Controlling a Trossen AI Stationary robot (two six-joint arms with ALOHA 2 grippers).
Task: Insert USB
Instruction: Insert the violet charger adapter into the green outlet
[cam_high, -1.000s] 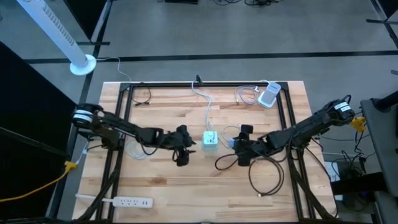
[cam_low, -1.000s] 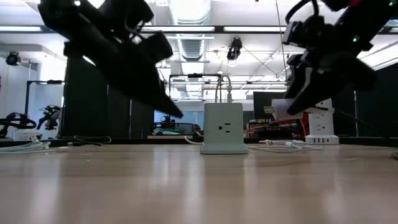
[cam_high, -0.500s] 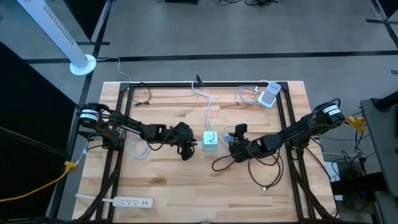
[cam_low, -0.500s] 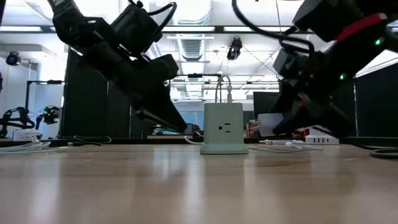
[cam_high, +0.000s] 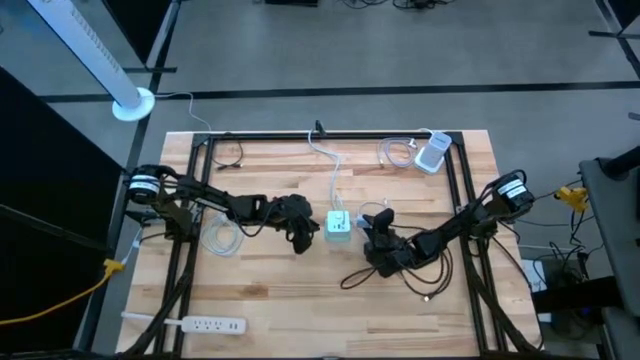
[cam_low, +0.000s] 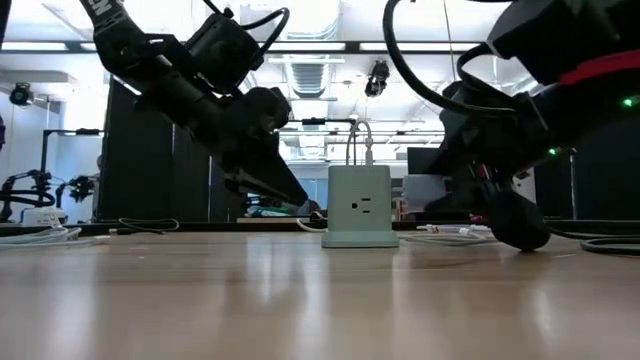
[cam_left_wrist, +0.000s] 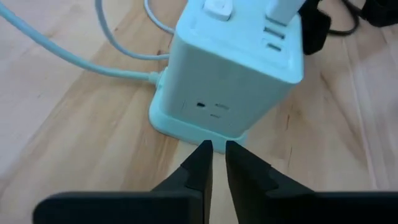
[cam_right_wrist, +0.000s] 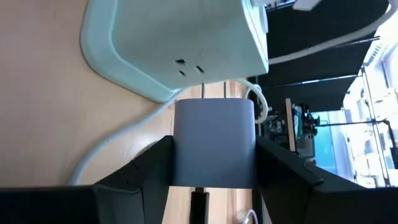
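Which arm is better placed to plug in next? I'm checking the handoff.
Right: the right gripper holds the grey plug block, prongs aimed at the power cube. The left gripper, nearly closed and empty, sits at the cube's base.

No text, label, brand, number or sign can be read in any view, except part of some white lettering on the left arm in the low view. The pale green outlet cube (cam_left_wrist: 236, 68) shows only blank faces with sockets, and the grey plug block (cam_right_wrist: 214, 144) held before it is unmarked.
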